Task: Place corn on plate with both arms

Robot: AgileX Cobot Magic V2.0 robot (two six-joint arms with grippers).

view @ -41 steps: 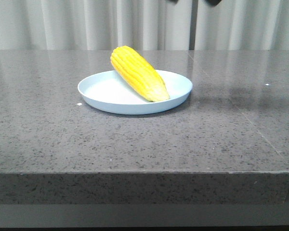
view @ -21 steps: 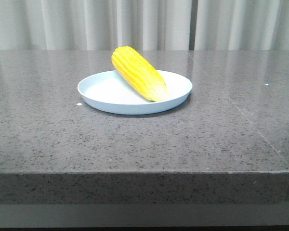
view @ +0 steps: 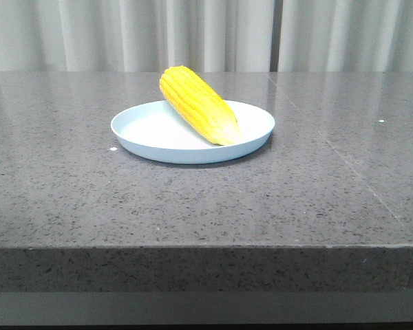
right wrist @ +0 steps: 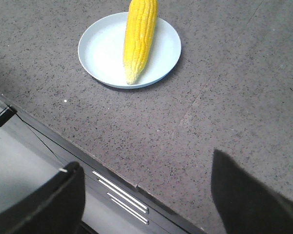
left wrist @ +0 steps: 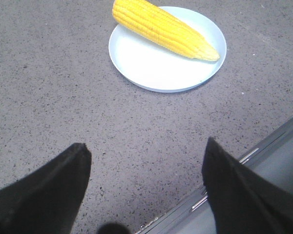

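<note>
The yellow corn (view: 198,104) lies slantwise across the pale light-blue plate (view: 148,134), its thick end over the far rim and its pale tip near the right rim. It also shows in the left wrist view (left wrist: 161,29) on the plate (left wrist: 151,68), and in the right wrist view (right wrist: 139,36) on the plate (right wrist: 100,48). My left gripper (left wrist: 146,151) is open and empty, high above the table's front edge, well back from the plate. My right gripper (right wrist: 146,163) is open and empty, also over the front edge. Neither gripper shows in the front view.
The grey speckled stone table (view: 316,179) stretches all round the plate. Its front edge (right wrist: 136,187) with a metal rail runs under both grippers. White curtains (view: 206,34) hang behind the table.
The dark gripper tips at the top of the front view one second ago have left the picture. The corn and plate have not moved.
</note>
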